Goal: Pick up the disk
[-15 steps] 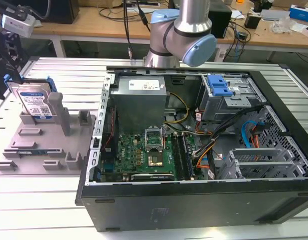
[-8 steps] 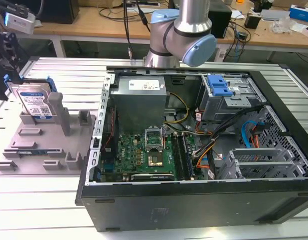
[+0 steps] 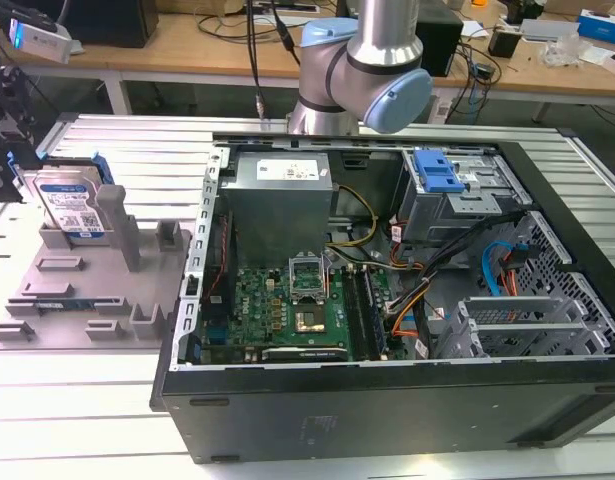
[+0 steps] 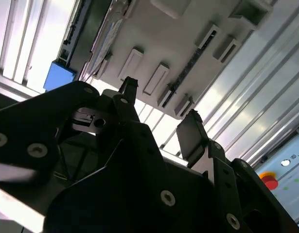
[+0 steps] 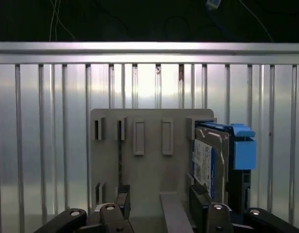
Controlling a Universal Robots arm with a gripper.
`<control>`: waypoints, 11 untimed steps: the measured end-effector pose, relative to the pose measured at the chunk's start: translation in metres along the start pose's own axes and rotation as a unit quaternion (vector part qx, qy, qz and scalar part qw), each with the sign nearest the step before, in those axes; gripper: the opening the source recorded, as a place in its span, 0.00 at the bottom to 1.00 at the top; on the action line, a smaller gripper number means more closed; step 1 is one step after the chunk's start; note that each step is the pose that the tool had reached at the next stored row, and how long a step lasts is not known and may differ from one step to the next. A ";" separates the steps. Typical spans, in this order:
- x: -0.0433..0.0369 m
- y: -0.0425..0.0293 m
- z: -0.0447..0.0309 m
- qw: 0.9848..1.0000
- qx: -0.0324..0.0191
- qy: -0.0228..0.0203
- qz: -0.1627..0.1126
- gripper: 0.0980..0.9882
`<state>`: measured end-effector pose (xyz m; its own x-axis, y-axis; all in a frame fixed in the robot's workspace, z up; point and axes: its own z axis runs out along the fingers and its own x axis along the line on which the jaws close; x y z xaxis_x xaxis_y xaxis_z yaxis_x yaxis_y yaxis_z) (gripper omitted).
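End effector (image 5: 160, 204) is wide open, fingers well apart, holding nothing, and facing the grey fixture tray (image 5: 149, 170). The disk (image 3: 72, 205) stands on edge in that tray at the exterior view's left, away from the open computer case (image 3: 387, 420) on the slatted desk (image 3: 77, 400).

**Disk** (image 3: 71, 207): a flat, rectangular, silver-grey hard drive with a white-and-blue barcode label and blue plastic rails along its sides. It stands upright on one edge, slotted into the rear corner of the grey fixture tray (image 3: 82, 300) on the exterior view's left. In the first wrist view the disk (image 5: 207, 162) shows its labelled face obliquely, with a blue rail beside it.
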<state>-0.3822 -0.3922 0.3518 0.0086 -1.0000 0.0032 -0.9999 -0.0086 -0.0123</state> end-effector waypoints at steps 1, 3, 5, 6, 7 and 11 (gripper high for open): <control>0.0001 0.0000 0.0000 1.000 0.000 0.000 0.000 0.56; 0.0000 0.0000 -0.0001 1.000 0.000 0.000 0.000 0.56; -0.0006 -0.0001 -0.0001 1.000 -0.001 0.001 0.000 0.56; -0.0037 -0.0001 -0.0001 1.000 -0.001 0.002 -0.001 0.56; -0.0089 -0.0002 -0.0001 1.000 -0.001 0.003 -0.004 0.56; -0.0233 -0.0004 -0.0002 1.000 -0.001 0.003 -0.009 0.56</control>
<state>-0.3821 -0.3689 0.3518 0.0259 -0.9996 0.0090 -0.9996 -0.0260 -0.0103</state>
